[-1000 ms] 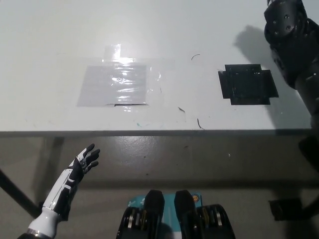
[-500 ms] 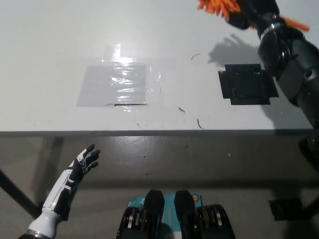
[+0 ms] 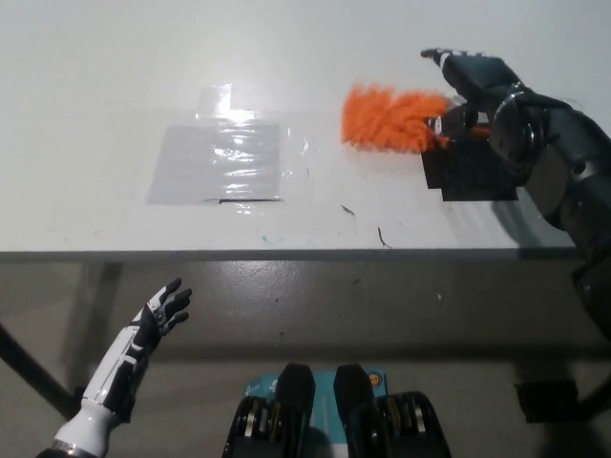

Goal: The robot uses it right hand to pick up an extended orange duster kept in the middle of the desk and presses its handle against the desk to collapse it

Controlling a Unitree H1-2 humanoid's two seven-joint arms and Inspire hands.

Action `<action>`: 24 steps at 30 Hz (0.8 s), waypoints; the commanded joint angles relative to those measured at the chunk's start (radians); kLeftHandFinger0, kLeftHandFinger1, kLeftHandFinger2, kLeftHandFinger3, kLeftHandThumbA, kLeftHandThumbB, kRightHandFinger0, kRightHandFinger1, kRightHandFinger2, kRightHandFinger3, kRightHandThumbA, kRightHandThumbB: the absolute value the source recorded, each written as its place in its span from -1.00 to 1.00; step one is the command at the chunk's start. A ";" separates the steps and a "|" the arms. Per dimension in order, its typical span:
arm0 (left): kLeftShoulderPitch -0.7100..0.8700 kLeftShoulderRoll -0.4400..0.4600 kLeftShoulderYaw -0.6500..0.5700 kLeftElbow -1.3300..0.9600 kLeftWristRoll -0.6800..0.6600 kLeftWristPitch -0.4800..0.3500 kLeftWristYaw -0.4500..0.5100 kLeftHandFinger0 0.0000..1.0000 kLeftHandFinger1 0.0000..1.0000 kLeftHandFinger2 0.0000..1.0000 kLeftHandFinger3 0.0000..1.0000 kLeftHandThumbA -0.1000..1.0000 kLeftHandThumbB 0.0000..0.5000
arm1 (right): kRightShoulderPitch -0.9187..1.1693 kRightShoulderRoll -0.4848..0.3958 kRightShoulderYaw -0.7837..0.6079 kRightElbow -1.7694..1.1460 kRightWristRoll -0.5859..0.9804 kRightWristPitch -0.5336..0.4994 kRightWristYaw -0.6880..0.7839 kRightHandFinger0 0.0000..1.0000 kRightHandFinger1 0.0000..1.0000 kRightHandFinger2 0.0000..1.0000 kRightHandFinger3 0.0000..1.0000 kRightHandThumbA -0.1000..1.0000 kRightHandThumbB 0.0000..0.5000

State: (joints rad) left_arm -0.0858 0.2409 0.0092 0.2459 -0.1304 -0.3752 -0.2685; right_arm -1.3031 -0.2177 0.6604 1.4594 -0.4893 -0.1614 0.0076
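Observation:
The orange duster [image 3: 391,119] shows its fluffy head over the white desk [image 3: 115,86], right of the middle. My black right hand [image 3: 470,95] is shut on the duster at the head's right end. The handle is hidden behind the hand and arm. The head reaches left toward the desk's middle. I cannot tell whether it touches the desk. My white left hand [image 3: 162,310] rests below the desk's front edge at the lower left, open with its fingers spread.
A black square patch [image 3: 474,170] lies on the desk just under my right hand. A shiny taped plastic sheet [image 3: 224,157] lies left of the middle. The desk's front edge [image 3: 286,254] crosses the picture.
My right hand has come down and leftward with the duster, from the top right edge to over the black patch. The orange head now lies low over the desk. The left hand has not moved.

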 commanded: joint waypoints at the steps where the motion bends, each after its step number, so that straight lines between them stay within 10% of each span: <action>1: -0.020 0.029 0.012 -0.040 -0.018 -0.013 -0.014 1.00 1.00 1.00 1.00 1.00 0.40 | -0.178 -0.033 -0.029 -0.013 0.010 0.132 0.335 1.00 1.00 1.00 1.00 0.45 1.00; 11: -0.033 0.032 0.014 -0.035 -0.025 -0.008 -0.018 1.00 1.00 1.00 1.00 1.00 0.44 | -0.273 -0.122 -0.320 -0.075 0.271 0.142 0.603 1.00 1.00 1.00 1.00 0.27 1.00; 12: -0.038 0.032 0.014 -0.032 -0.033 -0.007 -0.023 1.00 1.00 1.00 1.00 1.00 0.43 | -0.281 -0.160 -0.393 -0.137 0.349 0.078 0.637 1.00 1.00 1.00 1.00 0.38 0.45; 13: -0.040 0.031 0.013 -0.031 -0.036 -0.006 -0.025 1.00 1.00 1.00 1.00 1.00 0.43 | -0.283 -0.170 -0.413 -0.156 0.365 0.054 0.647 1.00 1.00 1.00 1.00 0.40 0.43; 15: -0.047 0.028 0.012 -0.023 -0.016 -0.019 -0.015 1.00 1.00 1.00 1.00 1.00 0.47 | -0.258 -0.228 -0.527 -0.368 0.478 0.081 0.655 1.00 1.00 1.00 1.00 0.81 0.93; 24: -0.051 0.029 0.011 -0.034 -0.022 -0.016 -0.019 1.00 1.00 1.00 1.00 1.00 0.53 | 0.134 -0.337 -0.737 -1.529 0.602 0.259 0.452 1.00 1.00 1.00 1.00 1.00 0.80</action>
State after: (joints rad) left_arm -0.0899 0.2405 0.0083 0.2527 -0.1297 -0.3699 -0.2685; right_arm -1.2613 -0.3306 0.2498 1.0582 -0.3062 -0.0828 0.3807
